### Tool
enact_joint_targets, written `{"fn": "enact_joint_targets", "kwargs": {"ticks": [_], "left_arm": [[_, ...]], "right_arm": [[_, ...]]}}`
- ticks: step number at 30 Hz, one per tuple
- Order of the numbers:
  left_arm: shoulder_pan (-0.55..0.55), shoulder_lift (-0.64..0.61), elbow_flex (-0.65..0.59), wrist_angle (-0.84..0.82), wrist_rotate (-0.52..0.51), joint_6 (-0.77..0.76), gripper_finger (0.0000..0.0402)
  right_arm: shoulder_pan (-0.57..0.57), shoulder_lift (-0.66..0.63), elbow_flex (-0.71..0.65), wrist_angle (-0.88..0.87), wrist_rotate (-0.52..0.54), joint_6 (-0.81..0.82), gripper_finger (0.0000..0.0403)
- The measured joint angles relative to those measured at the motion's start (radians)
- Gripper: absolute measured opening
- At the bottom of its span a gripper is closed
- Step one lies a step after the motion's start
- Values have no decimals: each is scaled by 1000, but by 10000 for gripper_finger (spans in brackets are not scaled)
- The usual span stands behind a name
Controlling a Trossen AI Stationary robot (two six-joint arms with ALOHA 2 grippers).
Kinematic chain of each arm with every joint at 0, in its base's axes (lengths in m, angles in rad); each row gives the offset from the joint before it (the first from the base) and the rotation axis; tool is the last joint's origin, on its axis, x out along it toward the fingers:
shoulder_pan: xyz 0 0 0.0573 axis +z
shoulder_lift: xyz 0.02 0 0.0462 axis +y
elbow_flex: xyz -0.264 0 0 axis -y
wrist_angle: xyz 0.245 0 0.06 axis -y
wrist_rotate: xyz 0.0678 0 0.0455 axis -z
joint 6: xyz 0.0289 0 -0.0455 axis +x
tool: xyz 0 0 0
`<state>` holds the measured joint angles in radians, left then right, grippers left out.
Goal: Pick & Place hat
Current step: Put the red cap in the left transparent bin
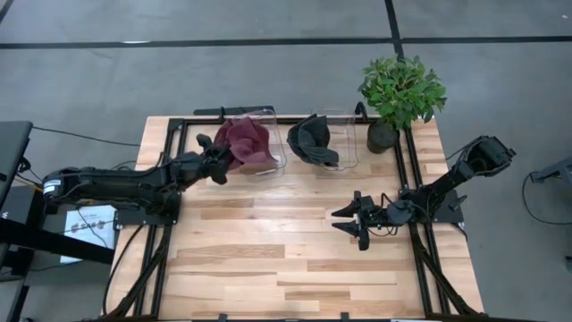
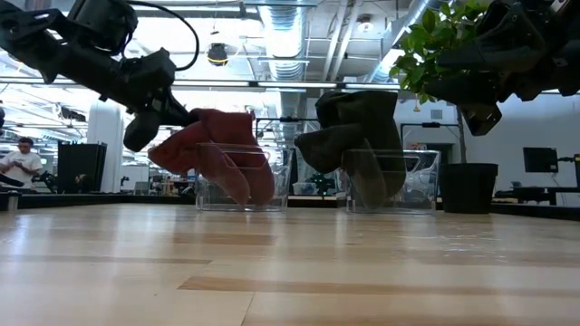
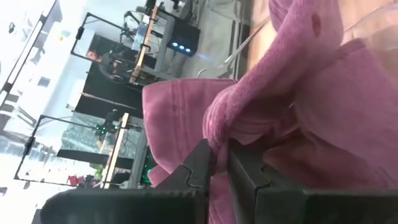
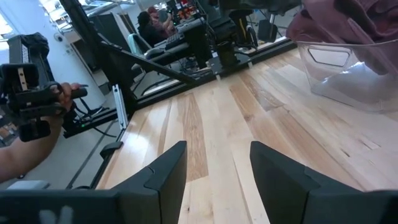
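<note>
A maroon hat point(image 1: 248, 141) hangs over a clear plastic bin point(image 1: 268, 163) at the table's far side; in the low view the maroon hat point(image 2: 217, 154) droops across the bin's front. My left gripper point(image 1: 217, 157) is at its left edge, shut on it. A dark grey hat point(image 1: 313, 140) lies draped over a second clear bin point(image 1: 349, 143) to the right. My right gripper point(image 1: 357, 224) hovers open over the table's right middle, away from both hats. My left gripper pinches a bunched fold of the maroon hat's cloth point(image 3: 219, 134) between its two fingers point(image 3: 199, 163), coming level from the table's left. The hat is lifted off the table and hangs partly over the clear bin's rim point(image 2: 237, 147).
A potted green plant point(image 1: 399, 94) stands at the far right corner, beside the second bin. Black frame rails point(image 1: 170, 161) run along both sides of the table. Bare wood point(image 1: 268, 250) spreads over the near half. People sit beyond the table point(image 4: 155, 22).
</note>
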<state>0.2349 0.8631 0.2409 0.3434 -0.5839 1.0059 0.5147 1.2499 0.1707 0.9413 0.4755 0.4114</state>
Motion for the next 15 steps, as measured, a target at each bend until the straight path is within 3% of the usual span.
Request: {"fn": "enact_joint_targets", "kwargs": {"ticks": [12,15], "left_arm": [[-46,0,0,-22,-134,1,29],[-54,0,0,-22,-158,-17,53]], "right_arm": [[0,0,0,0,0,0,168],[0,0,0,0,0,0,169]]}}
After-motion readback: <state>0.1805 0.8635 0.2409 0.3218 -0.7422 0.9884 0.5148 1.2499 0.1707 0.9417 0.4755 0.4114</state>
